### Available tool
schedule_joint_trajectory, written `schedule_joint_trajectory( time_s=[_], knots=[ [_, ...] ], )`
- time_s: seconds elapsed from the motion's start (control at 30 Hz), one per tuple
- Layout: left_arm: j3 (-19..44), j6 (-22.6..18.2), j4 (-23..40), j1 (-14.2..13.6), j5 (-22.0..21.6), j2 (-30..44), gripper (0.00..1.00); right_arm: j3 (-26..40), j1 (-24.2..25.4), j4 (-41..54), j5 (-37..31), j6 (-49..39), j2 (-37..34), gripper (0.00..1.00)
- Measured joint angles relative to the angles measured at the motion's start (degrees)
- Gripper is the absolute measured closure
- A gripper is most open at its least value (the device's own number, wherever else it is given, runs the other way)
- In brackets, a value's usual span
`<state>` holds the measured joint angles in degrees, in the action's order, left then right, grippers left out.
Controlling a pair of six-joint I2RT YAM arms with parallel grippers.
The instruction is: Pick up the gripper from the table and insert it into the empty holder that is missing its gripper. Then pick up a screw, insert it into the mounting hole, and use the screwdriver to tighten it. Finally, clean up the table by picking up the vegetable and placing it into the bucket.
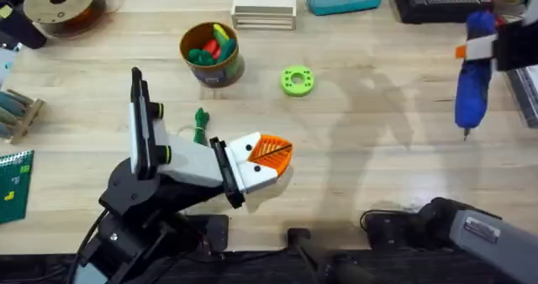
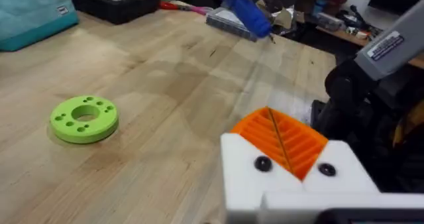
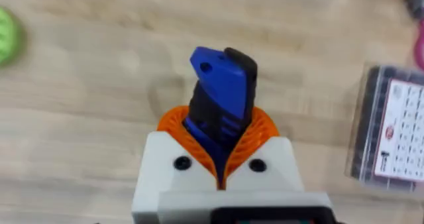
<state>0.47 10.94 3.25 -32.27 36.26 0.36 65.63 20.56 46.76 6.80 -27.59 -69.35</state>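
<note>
**A:** Over the surface's right edge, toward the far corner, the right claw (image 1: 503,44) is clamped on the screwdriver (image 1: 473,89), which hangs bit-down, clear of the wood. Does the grip look sound?

**B:** From the right wrist view, yes: the orange pads (image 3: 255,128) pinch the blue body on both sides, around its black ribbed section. I'd judge it a hard, stiff, light plastic barrel, smooth enough to twist in the pads, so the ribbed part is the sensible place to hold.

**A:** And the left claw (image 1: 273,154)?

**B:** Near the middle of the front edge, lying low, with nothing in it. Its pads look pressed together, only a thin seam between them in the left wrist view.

**A:** The vegetable (image 1: 200,123)?

**B:** Just behind the left arm, lying on the wood, with the bucket (image 1: 212,55) further back. It's slim and knobbly, probably light and a bit slippery; grip across its middle.

**A:** The green ring (image 1: 297,81)?

**B:** Sits apart, right of the bucket.
</note>
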Motion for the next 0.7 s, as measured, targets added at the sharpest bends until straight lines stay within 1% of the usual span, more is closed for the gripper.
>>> schedule_joint_trajectory(
  time_s=[0.07,0.17,0.23,0.33,0.4,0.5,0.6,0.7],
  knots=[
    [0.0,0.0,0.0,0.0,0.0,0.0,0.997,-0.7,0.0,-0.5,2.4,1.0,4.1,0.970],
    [0.0,0.0,0.0,0.0,0.0,0.0,0.997,-4.4,-0.5,-2.7,5.2,3.8,10.8,0.970],
    [0.0,0.0,0.0,0.0,0.0,0.0,0.997,-8.3,-1.2,-5.8,6.9,6.3,15.1,0.970],
    [0.0,0.0,0.0,0.0,0.0,0.0,0.997,-15.5,-3.4,-14.4,10.0,11.9,21.4,0.970],
    [0.0,0.0,0.0,0.0,0.0,0.0,0.997,-20.2,-6.3,-21.9,11.8,16.4,25.4,0.970],
    [0.0,0.0,0.0,0.0,0.0,0.0,0.997,-25.3,-12.7,-31.6,13.7,23.1,29.9,0.970],
    [0.0,0.0,0.0,0.0,0.0,0.0,0.997,-27.4,-20.0,-38.4,14.5,28.3,31.4,0.970],
    [0.0,0.0,0.0,0.0,0.0,0.0,0.997,-27.9,-28.9,-45.3,15.2,32.0,30.3,0.970]
  ],
)
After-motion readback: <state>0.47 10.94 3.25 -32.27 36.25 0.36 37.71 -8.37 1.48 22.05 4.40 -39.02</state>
